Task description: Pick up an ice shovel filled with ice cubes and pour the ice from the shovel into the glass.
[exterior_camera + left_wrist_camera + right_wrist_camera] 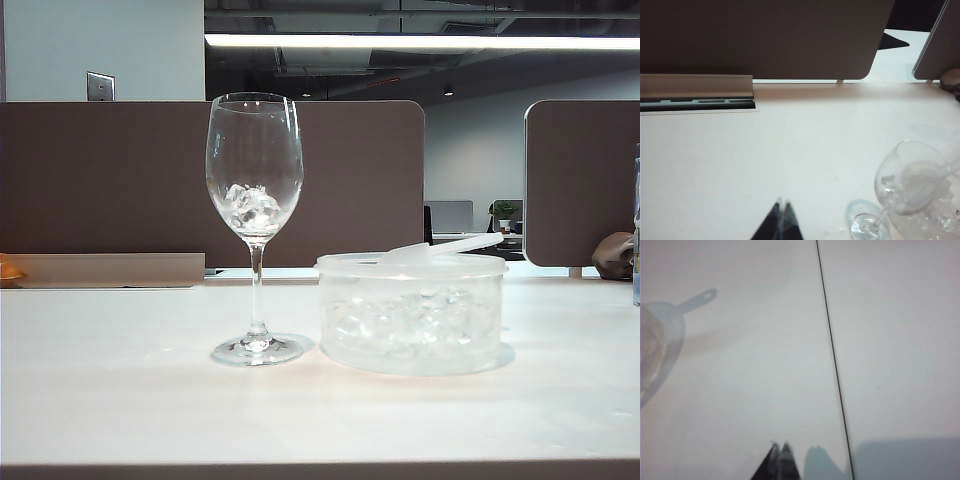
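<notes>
The glass (255,180) stands upright on the white table with a few ice cubes (250,206) in its bowl. Beside it, the ice shovel (445,247) lies across the rim of a round tub (410,345) holding more ice cubes (410,318). Neither gripper shows in the exterior view. In the left wrist view my left gripper (782,204) is shut and empty over bare table, apart from the glass (912,177). My right gripper (779,445) is nearly shut, well away from the tub (671,322) and the shovel's handle (700,299).
A brown partition (350,180) runs behind the table, with a cable tray (697,95) at its foot. A thin dark seam (832,355) crosses the tabletop near the right gripper. A small wet patch (840,230) lies by the foot of the glass (866,227).
</notes>
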